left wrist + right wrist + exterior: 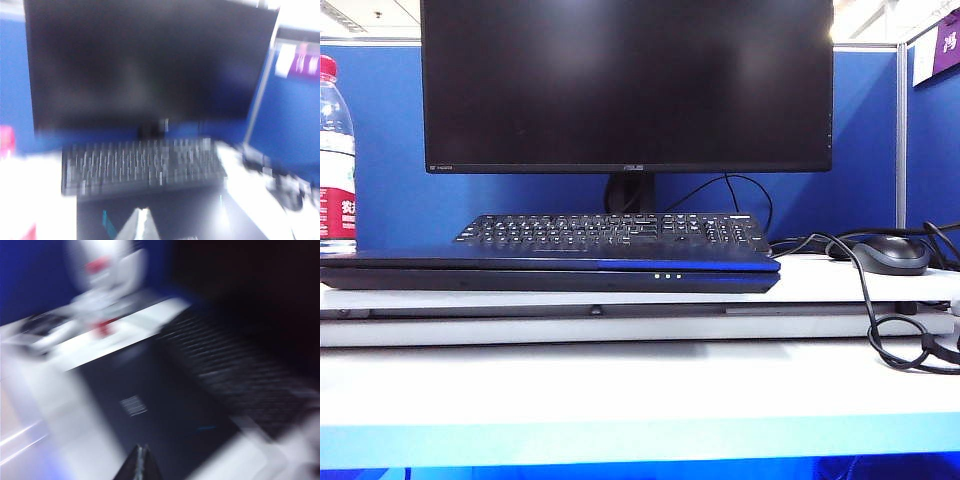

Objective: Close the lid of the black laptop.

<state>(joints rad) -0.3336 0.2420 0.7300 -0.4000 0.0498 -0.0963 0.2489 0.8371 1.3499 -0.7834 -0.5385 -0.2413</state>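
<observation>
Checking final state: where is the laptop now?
In the exterior view the laptop lies shut, centre-left on the white desk, right before the keyboard.

- One black laptop, its one lid shut flat.
- Three small lit indicator lights on its front edge.
- One monitor.
- One separate keyboard.
- One mouse, at the right.
- One water bottle, at the far left.
- Two grippers: left gripper, right gripper, each a blurred tip.
</observation>
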